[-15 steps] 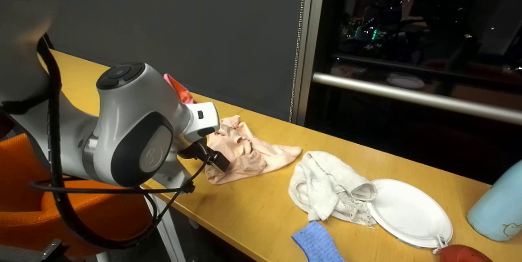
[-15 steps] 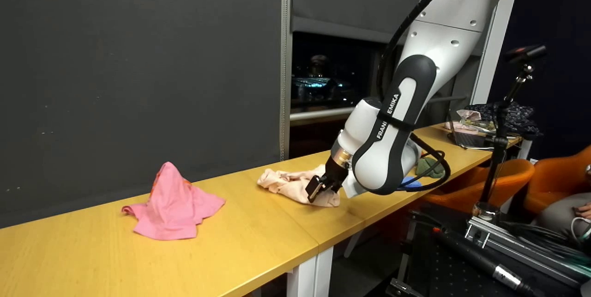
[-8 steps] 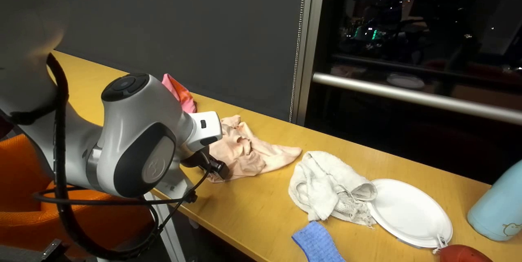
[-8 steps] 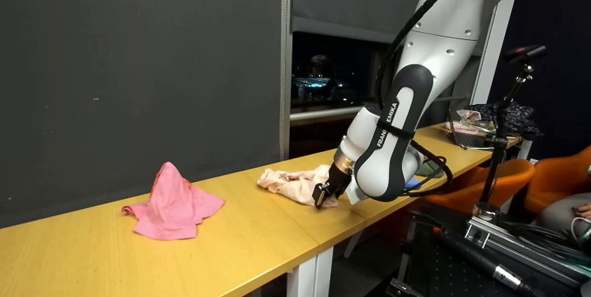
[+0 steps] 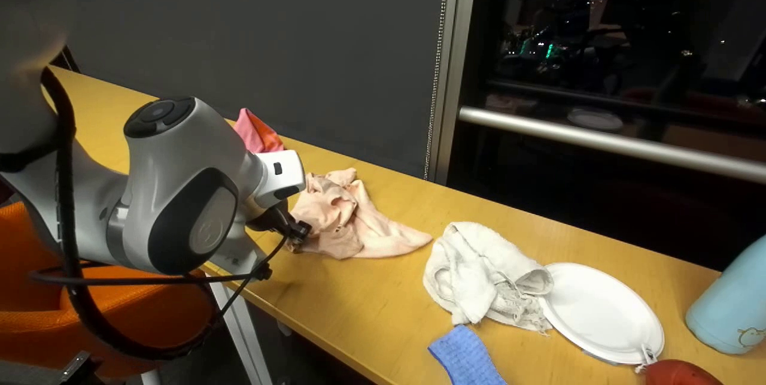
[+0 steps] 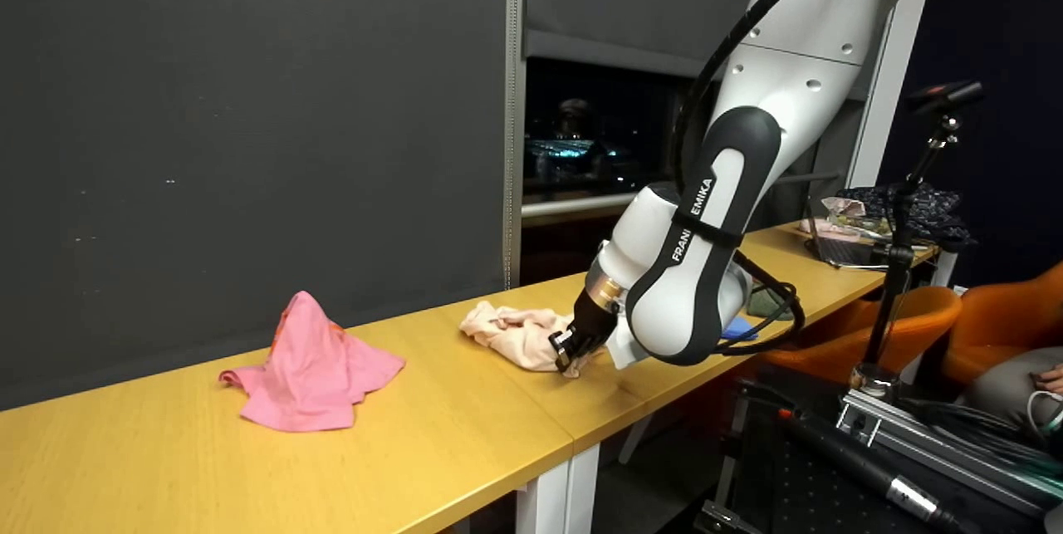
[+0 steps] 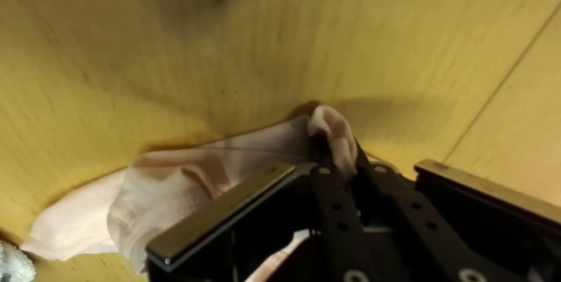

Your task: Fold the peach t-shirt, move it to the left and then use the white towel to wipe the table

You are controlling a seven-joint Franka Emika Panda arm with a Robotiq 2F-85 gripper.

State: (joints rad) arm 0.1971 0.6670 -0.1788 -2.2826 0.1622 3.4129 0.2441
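The peach t-shirt (image 5: 383,232) lies crumpled on the table (image 5: 371,307), with a tail of cloth stretching toward the white towel (image 5: 479,277). My gripper (image 7: 339,152) is shut on a pinched fold of the peach t-shirt (image 7: 164,203), which pokes up between the fingers in the wrist view. Seen in an exterior view, the gripper (image 6: 573,355) is low at the near edge of the shirt (image 6: 519,336), just above the tabletop. The fingertips show in an exterior view. Bunched up, the white towel rests against a plate, apart from the shirt.
A white plate (image 5: 604,313), a blue cloth (image 5: 467,355), a red object (image 5: 679,373) and a light blue bottle (image 5: 727,301) stand beyond the towel. On the opposite side, a pink cloth (image 6: 315,376) sits peaked. An orange chair (image 5: 119,319) is by the table edge.
The gripper has closed on the shirt's near edge after dipping lower. It has since shifted toward the pink cloth, dragging the shirt away from the white towel.
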